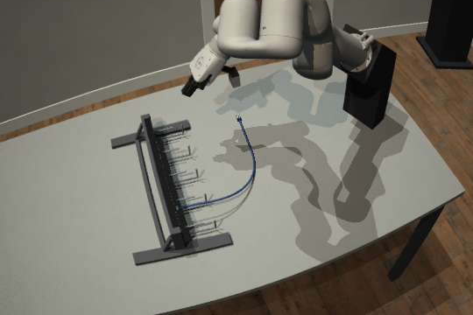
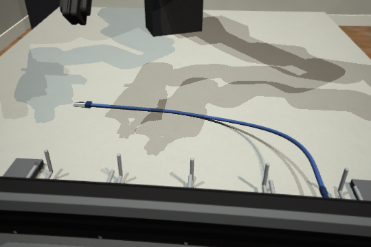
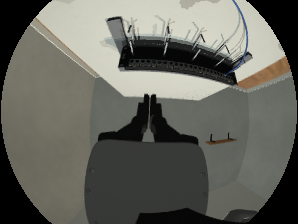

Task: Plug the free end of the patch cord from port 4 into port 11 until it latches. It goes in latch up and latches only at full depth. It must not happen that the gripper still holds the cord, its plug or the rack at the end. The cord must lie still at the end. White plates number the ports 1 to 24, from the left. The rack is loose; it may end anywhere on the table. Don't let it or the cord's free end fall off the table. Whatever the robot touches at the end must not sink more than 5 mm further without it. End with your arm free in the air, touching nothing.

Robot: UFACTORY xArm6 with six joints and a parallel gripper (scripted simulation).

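My gripper is shut, with nothing visible between its fingers. It hangs above the table, clear of the rack and cord. The blue patch cord curves from the rack's near end in the top view out over the table. Its free plug has a clear tip and dark blue boot and lies on the table, away from the fingers. The rack stands upright; its row of ports shows in the wrist view, but the number plates are unreadable.
Thin metal posts stick out from the rack's cord side. The rack's flat feet extend at both ends. The black arm pedestal stands across the table from the rack.
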